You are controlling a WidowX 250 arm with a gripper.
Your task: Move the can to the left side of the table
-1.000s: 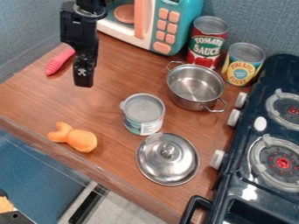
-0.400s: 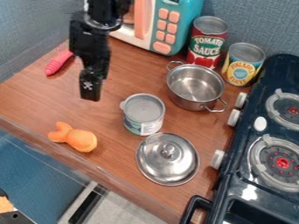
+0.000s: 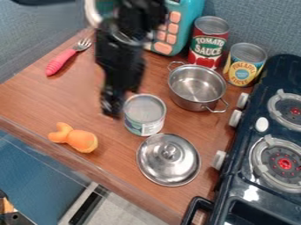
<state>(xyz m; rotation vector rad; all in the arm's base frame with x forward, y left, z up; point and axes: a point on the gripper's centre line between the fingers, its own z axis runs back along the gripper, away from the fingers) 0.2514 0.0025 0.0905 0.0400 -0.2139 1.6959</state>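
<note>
Can (image 3: 144,115) in the middle of the wooden table (image 3: 35,103), by my reckoning the one meant: from where the camera looks down, it stands upright on its base, its round wall there to be grasped. The claw (image 3: 112,107) hangs tip-down beside its left edge, seemingly being lined up for a grip. Whether the claw is apart or together I can't tell, and I can't make out any contact, but the can is standing on the wood, so it isn't being carried.

The metal lid (image 3: 170,160) lies flat, knob upward, just in front of the can. Behind and to the right sits the pot (image 3: 197,85), so coming from the left looks like the roomier choice. A red can (image 3: 208,44) and a yellow can (image 3: 244,66) stand farther back, between the toy microwave (image 3: 188,17) and the stove (image 3: 247,143).

Over on the left are the pink-handled fork (image 3: 60,61), toward the back, and an orange toy (image 3: 80,139), nearer the front edge. I'd set the can down between those two. First the claw must straddle it squarely; a crooked grab could tip it or nudge it into the lid.
</note>
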